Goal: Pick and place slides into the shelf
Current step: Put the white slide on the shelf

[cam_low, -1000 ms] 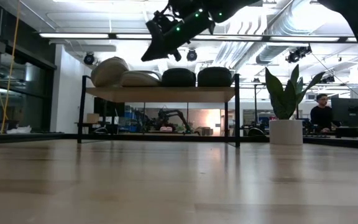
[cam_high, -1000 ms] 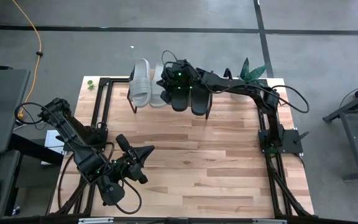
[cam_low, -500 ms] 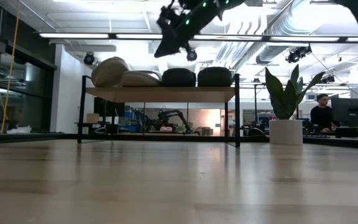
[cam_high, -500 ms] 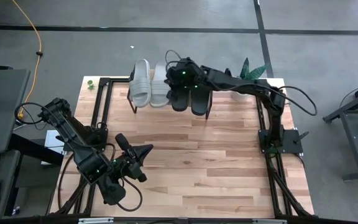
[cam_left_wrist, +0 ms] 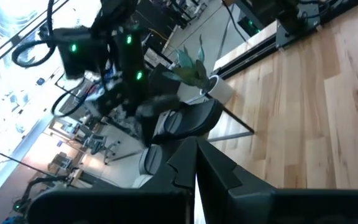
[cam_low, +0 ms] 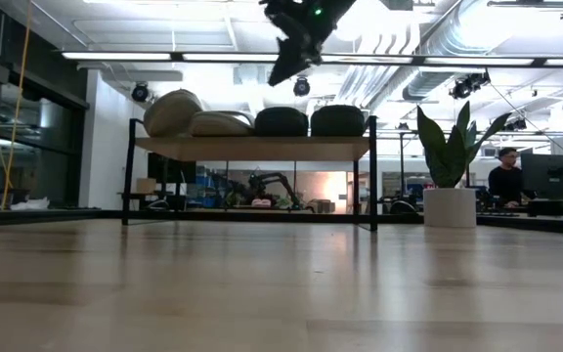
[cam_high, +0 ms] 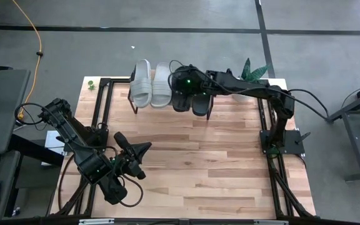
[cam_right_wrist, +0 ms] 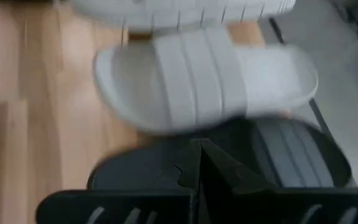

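The right gripper (cam_high: pixel 179 79), closed and empty, had drifted rightward above the shelf (cam_low: pixel 252 147), where all four slides (cam_high: pixel 167 87) sat, suggesting the task was complete. The left gripper (cam_high: pixel 144 149), also closed, waited over the surface (cam_high: pixel 217 156).

- High view: evenly lit from overhead, no glare on the tabletop (cam_high: pixel 199 156); soft, short shadows under the shelf (cam_high: pixel 167 103) and both arms; sharp across the frame.
- Low view: strongly backlit by ceiling strip lights (cam_low: pixel 164 56) and bright windows; arm at the top reduced to a near silhouette; near tabletop out of focus, with pale reflected sheen.
- Left wrist view: tilted; washed-out glare from windows in one corner; far arm and slides (cam_left_wrist: pixel 185 121) slightly blurred.
- Right wrist view: heavy motion blur; light grey slide (cam_right_wrist: pixel 204 78) and black slide (cam_right_wrist: pixel 278 158) smeared, edges soft.
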Action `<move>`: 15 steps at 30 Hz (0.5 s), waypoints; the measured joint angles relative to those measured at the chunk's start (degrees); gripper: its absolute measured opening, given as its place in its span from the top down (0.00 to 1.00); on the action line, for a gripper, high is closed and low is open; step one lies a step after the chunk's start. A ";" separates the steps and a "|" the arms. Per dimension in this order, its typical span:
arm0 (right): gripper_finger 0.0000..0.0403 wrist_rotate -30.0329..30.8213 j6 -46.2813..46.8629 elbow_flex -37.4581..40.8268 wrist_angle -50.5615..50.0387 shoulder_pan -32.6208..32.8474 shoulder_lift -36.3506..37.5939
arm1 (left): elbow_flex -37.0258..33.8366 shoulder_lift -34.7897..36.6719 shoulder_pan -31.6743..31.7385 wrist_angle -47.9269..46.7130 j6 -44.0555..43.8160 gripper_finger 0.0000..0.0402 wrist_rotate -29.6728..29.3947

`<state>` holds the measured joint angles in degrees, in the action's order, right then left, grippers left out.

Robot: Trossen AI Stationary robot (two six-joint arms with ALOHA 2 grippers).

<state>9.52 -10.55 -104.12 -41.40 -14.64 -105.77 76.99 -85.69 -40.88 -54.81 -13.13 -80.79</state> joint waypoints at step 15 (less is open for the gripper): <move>1.00 1.09 -1.98 0.00 -5.08 7.34 2.81 | 0.00 0.00 3.17 -30.43 -31.50 0.99 0.14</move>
<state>10.61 -12.53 -104.12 -46.48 -7.30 -102.96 76.99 -85.69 -37.71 -85.24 -44.63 -80.65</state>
